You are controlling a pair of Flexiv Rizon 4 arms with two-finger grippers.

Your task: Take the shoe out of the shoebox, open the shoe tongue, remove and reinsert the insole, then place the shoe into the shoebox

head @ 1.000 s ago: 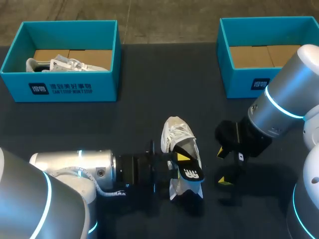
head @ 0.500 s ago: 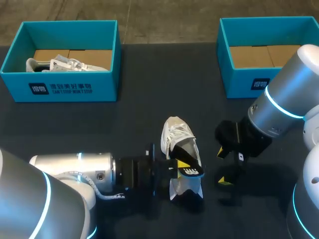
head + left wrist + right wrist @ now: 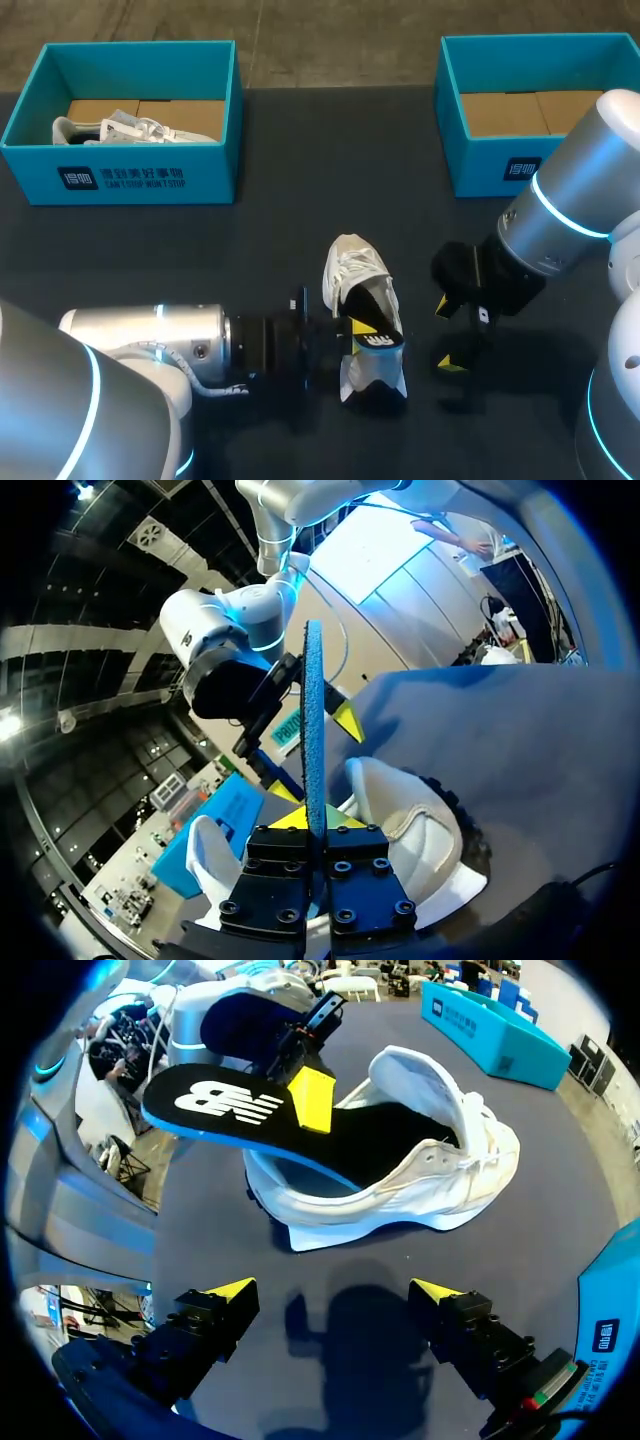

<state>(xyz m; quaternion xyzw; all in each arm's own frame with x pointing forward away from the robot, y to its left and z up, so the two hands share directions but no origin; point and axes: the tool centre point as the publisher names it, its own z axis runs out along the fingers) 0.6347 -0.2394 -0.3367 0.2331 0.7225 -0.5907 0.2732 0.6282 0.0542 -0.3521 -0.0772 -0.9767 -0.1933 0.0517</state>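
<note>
The left arm (image 3: 150, 345) comes in from the lower left corner of the head view and lies almost level along the bottom of the frame, wrist pointing toward the centre. Its left gripper (image 3: 350, 330) is pinched on the insole (image 3: 380, 345). In the left wrist view the insole (image 3: 314, 730) stands edge-on, a thin blue line rising straight out from between the closed fingers of that gripper (image 3: 312, 825). From the right wrist view you can see one yellow fingertip (image 3: 312, 1100) pressed on the insole's black top face (image 3: 225, 1110). The blue underside faces down, and the far end dips into the shoe's opening while the rest juts out past the shoe.

The white shoe (image 3: 355, 270) sits on the dark table (image 3: 270, 240) in the lower middle of the head view, out of both boxes. In the right wrist view the shoe (image 3: 430, 1185) lies ahead of the fingers.

The right arm (image 3: 575, 200) enters from the right edge and bends down toward the table. The right gripper (image 3: 447, 335) hangs just right of the shoe, fingers spread wide with nothing between them.

The left-hand shoebox (image 3: 120, 180) at upper left holds a second shoe (image 3: 130, 130). The right-hand shoebox (image 3: 480, 165) at upper right shows its brown cardboard floor.
</note>
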